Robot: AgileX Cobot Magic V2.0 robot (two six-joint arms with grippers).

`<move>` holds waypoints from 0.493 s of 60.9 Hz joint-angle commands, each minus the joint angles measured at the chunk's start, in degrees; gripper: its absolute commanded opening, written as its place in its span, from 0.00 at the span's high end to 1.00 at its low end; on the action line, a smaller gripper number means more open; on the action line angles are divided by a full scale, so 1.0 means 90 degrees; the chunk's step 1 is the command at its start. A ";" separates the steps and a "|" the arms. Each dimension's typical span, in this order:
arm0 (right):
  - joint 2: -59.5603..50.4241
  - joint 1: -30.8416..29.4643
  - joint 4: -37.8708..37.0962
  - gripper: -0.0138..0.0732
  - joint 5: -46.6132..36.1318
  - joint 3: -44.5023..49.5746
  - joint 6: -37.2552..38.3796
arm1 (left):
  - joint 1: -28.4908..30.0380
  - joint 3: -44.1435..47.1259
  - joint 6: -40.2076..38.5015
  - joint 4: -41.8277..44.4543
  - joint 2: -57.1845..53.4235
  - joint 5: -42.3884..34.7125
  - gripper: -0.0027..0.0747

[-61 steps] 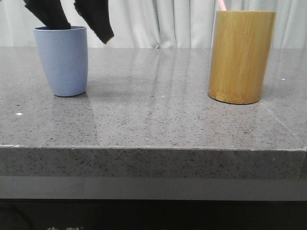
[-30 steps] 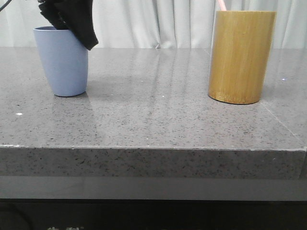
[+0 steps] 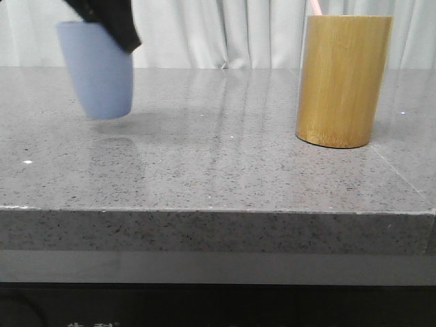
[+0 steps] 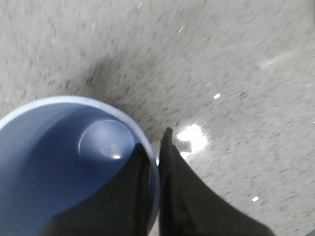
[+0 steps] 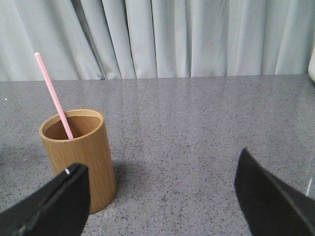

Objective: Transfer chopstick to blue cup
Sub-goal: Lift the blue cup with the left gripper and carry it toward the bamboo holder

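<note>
The left claw (image 4: 153, 196) is pinching the rim of the matte periwinkle-blue tumbler (image 3: 97, 68), lifting it tilted off the speckled grey tabletop (image 3: 225, 163), so it is risking a slip from that thin wall grip, while the right claw (image 5: 162, 206) is hanging wide open near the bamboo-wood cylinder (image 5: 78, 157) holding the thin pale pink chopstick (image 5: 53, 96).

blue cup (image 3: 99, 71): matte light periwinkle blue outside, deeper blue inside
chopstick (image 5: 54, 96): pale pink, plain
bamboo cup (image 3: 342, 80): golden tan with fine upright wood grain
table (image 3: 225, 170): grey stone, finely speckled dark and light, glossy
left gripper (image 4: 155, 169): black
right gripper (image 5: 162, 201): black
curtain (image 5: 172, 37): pale grey-white
</note>
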 commanded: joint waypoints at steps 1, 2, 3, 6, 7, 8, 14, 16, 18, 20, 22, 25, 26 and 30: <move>0.0100 -0.0037 -0.0013 0.14 -0.0487 -0.0222 -0.0032 | -0.0294 -0.0504 -0.0055 -0.0124 -0.0336 0.0111 0.99; 0.0100 -0.0037 -0.0013 0.14 -0.0487 -0.0222 -0.0032 | -0.0367 -0.0547 -0.0055 -0.0124 -0.0336 0.0111 0.99; 0.0100 -0.0037 -0.0013 0.14 -0.0487 -0.0222 -0.0032 | -0.0417 -0.0609 -0.0055 -0.0124 -0.0336 0.0096 0.99; 0.0100 -0.0037 -0.0013 0.14 -0.0487 -0.0222 -0.0032 | -0.0628 -0.0717 -0.0055 -0.0124 -0.0336 0.0080 0.99; 0.0100 -0.0037 -0.0013 0.14 -0.0487 -0.0222 -0.0032 | -0.0679 -0.0766 -0.0055 -0.0124 -0.0336 0.0080 0.99; 0.0100 -0.0037 -0.0013 0.14 -0.0487 -0.0222 -0.0032 | -0.0730 -0.0793 -0.0055 -0.0124 -0.0325 0.0068 0.99; 0.0100 -0.0037 -0.0013 0.14 -0.0487 -0.0222 -0.0032 | -0.1043 -0.0856 -0.0055 -0.0124 -0.0310 -0.0086 0.99; 0.0100 -0.0037 -0.0013 0.14 -0.0487 -0.0222 -0.0032 | -0.1152 -0.0856 -0.0043 -0.0124 -0.0294 -0.0156 0.99; 0.0100 -0.0037 -0.0013 0.14 -0.0487 -0.0222 -0.0032 | -0.1233 -0.0856 -0.0043 -0.0124 -0.0262 -0.0210 0.99; 0.0100 -0.0037 -0.0013 0.14 -0.0487 -0.0222 -0.0032 | -0.1305 -0.0856 -0.0043 -0.0124 -0.0223 -0.0244 0.99; 0.0100 -0.0037 -0.0013 0.14 -0.0487 -0.0222 -0.0032 | -0.1387 -0.0856 -0.0043 -0.0124 -0.0165 -0.0271 0.99; 0.0100 -0.0037 -0.0013 0.14 -0.0482 -0.0222 -0.0032 | -0.1495 -0.0856 -0.0043 -0.0124 -0.0072 -0.0270 0.99; 0.0100 -0.0037 -0.0013 0.14 -0.0482 -0.0222 -0.0032 | -0.1525 -0.0856 -0.0043 -0.0124 -0.0041 -0.0270 0.99; 0.0100 -0.0037 -0.0013 0.14 -0.0482 -0.0222 -0.0032 | -0.1622 -0.0856 -0.0043 -0.0124 0.0095 -0.0270 0.99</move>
